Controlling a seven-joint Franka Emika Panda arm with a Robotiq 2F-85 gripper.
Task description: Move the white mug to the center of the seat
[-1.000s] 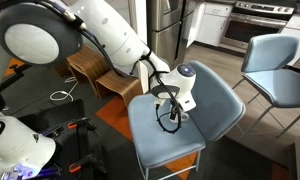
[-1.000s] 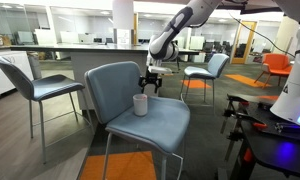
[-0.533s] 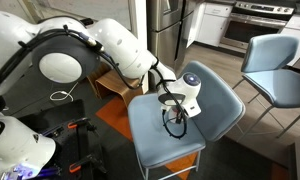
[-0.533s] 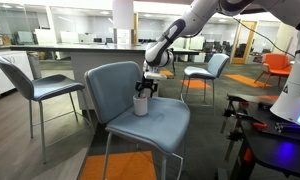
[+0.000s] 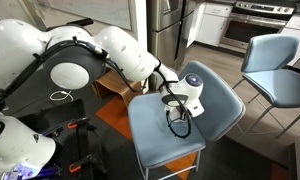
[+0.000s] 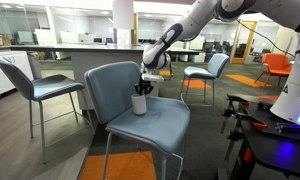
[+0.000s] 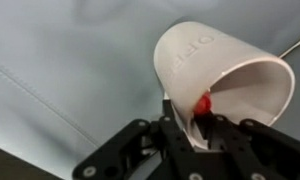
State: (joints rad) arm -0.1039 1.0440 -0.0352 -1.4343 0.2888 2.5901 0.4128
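The white mug (image 6: 139, 104) stands upright near the back of the blue-grey seat (image 6: 166, 123), close to the backrest. My gripper (image 6: 142, 90) has come down on it from above. In the wrist view the mug (image 7: 218, 66) fills the upper right, with one finger outside its wall and one inside the pinkish interior. The gripper (image 7: 195, 112) is closing on the rim. In an exterior view the gripper (image 5: 176, 121) and wrist hide the mug over the seat (image 5: 150, 140).
A similar blue-grey chair (image 5: 279, 68) stands nearby, also seen as a chair (image 6: 42, 86) beside the counter. A wooden stool (image 5: 90, 66) sits behind the arm. An orange chair (image 6: 276, 65) and black equipment (image 6: 272, 145) lie to one side.
The gripper has dropped from above the mug down onto its rim. Its jaws have gone from wide open to partly closed around the mug's wall. The mug has not moved.
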